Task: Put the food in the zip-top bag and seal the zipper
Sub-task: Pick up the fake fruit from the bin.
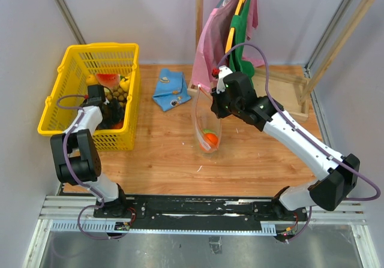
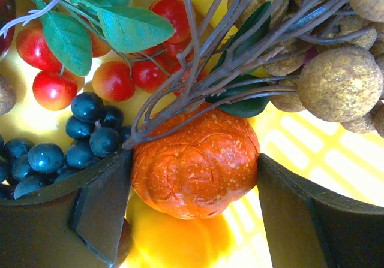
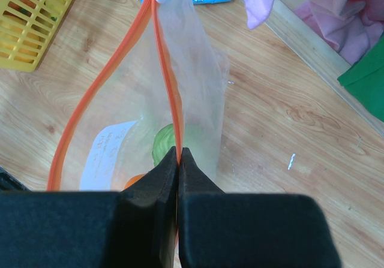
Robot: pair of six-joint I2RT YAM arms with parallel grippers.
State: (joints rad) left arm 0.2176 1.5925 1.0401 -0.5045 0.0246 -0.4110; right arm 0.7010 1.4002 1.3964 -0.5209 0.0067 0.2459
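My left gripper (image 1: 111, 107) reaches into the yellow basket (image 1: 65, 79). In the left wrist view its fingers (image 2: 102, 208) press both sides of a wrinkled orange-red fruit (image 2: 195, 160). Dark grapes (image 2: 90, 139), red cherries (image 2: 114, 79) and brown round fruits (image 2: 339, 82) lie around it. A watermelon slice (image 1: 108, 80) shows in the basket. My right gripper (image 3: 179, 154) is shut on the red zipper (image 3: 174, 103) of the clear zip-top bag (image 1: 207, 121). It holds the bag upright with its mouth open. An orange piece (image 1: 210, 139) and a green piece (image 3: 161, 143) lie inside.
A blue folded cloth (image 1: 170, 88) lies on the wooden table behind the bag. A wooden rack with pink and green clothes (image 1: 231, 25) stands at the back right, close to my right arm. The basket's wall (image 3: 36, 22) is left of the bag.
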